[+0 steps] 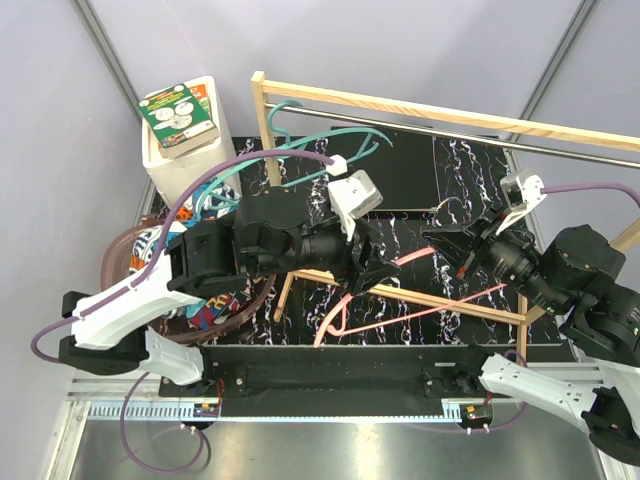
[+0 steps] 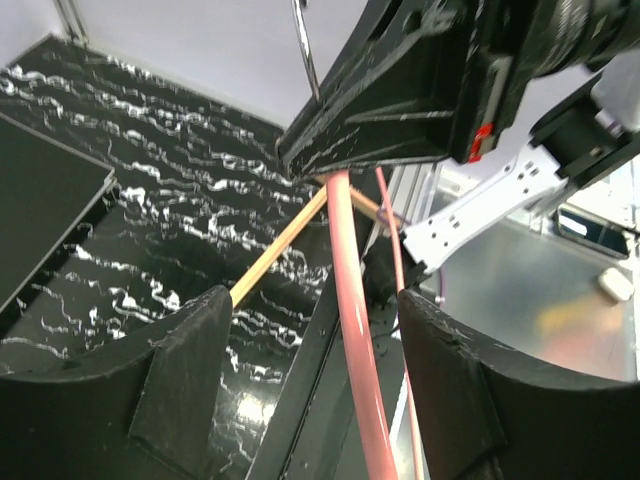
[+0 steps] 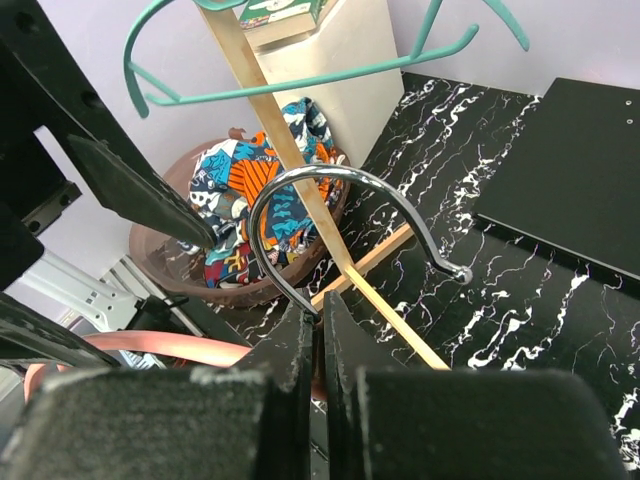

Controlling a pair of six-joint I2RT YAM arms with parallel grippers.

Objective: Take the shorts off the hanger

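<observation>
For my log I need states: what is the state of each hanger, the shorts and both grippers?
Pink plastic hanger: bare.
Colourful printed fabric shorts: piled in round brown basket.
Teal plastic hanger: empty.
Left gripper: open, astride pink hanger.
Right gripper: shut on pink hanger's hook.

**Three cameras, one pink hanger in common**

The top external camera sits high above and behind the arm bases. It looks steeply down on the whole marbled black bench (image 1: 470,170) and the wooden rack (image 1: 400,105) from a distance. The left wrist camera looks out between the left arm's fingers (image 2: 170,390), well above the bench, facing the right arm (image 2: 560,30). The pink hanger (image 2: 350,300) runs straight away from its lens. The right wrist camera looks the opposite way past the right arm's fingers (image 3: 290,360), toward the brown basket (image 3: 150,262). All three views share the pink hanger. The top and right wrist views also share the basket and the teal hanger (image 3: 300,80).
</observation>
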